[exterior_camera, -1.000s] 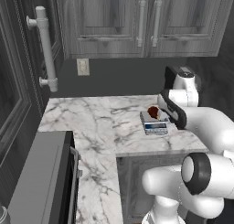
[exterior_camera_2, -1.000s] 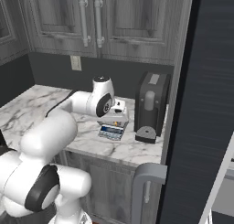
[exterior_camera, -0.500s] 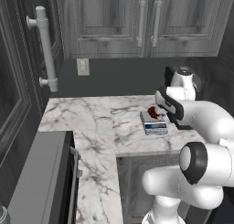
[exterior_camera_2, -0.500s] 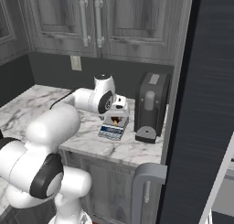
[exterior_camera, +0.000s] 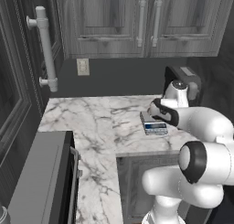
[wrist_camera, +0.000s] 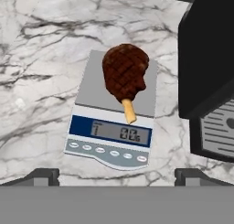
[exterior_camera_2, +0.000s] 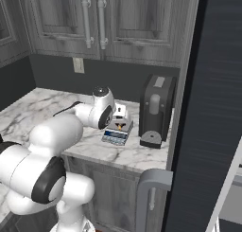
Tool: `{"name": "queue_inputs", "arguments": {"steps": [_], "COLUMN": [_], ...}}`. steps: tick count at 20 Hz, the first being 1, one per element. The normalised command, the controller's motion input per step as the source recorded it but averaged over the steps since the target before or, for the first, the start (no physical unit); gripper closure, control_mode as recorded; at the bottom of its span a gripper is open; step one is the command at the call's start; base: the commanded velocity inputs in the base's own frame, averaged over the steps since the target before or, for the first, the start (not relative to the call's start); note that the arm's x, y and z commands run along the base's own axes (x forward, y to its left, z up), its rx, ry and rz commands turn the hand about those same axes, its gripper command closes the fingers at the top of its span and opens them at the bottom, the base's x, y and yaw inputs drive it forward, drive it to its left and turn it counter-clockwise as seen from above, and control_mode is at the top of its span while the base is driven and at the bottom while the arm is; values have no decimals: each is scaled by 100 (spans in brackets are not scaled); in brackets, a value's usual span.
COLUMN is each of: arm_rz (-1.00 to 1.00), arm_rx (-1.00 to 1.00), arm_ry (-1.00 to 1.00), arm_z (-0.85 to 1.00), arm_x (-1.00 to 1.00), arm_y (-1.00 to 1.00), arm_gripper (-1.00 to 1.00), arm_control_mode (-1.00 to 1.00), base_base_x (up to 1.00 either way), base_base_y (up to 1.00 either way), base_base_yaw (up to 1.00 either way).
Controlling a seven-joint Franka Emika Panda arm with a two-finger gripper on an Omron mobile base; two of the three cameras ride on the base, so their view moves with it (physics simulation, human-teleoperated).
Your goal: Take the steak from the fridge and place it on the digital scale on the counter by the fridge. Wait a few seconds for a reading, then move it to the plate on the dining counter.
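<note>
Hand view, centre of the frame: the steak (wrist_camera: 125, 72) lies on the scale (wrist_camera: 114, 120), which rests on the marble tabletop (wrist_camera: 41, 63) beside a black appliance (wrist_camera: 208, 58) at right, with the gripper (wrist_camera: 117, 175) open and empty at the bottom.

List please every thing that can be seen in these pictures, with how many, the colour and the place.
steak: one, dark red-brown with a pale bone end, lying on the scale platform.
digital scale: one, grey with a blue display strip, on the counter beside the black appliance.
counter: one, white marble with grey veins, L-shaped, under the wall cupboards.
black appliance: one, tall and boxy, on the counter right of the scale.
wall cupboards: grey wood grain with long grey handles, above the counter.
wall socket: one, pale, on the dark wall.
fridge: one, black-charcoal, at the right.
gripper: one, dark finger tips, open, above the scale, holding nothing.
</note>
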Motion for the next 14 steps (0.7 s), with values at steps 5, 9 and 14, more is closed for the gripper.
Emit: {"name": "queue_inputs", "arguments": {"steps": [5, 9, 14], "arm_rz": [0, 0, 0], "arm_rx": [0, 0, 0], "arm_ry": [-2, 0, 0], "arm_z": [0, -8, -4], "arm_x": [24, 31, 24], "arm_y": [0, -4, 0], "arm_gripper": [-100, -100, -100], "arm_control_mode": [-100, -100, -100], "base_base_x": [0, 0, 0], "base_base_y": [0, 0, 0], "base_base_yaw": [0, 0, 0]}}
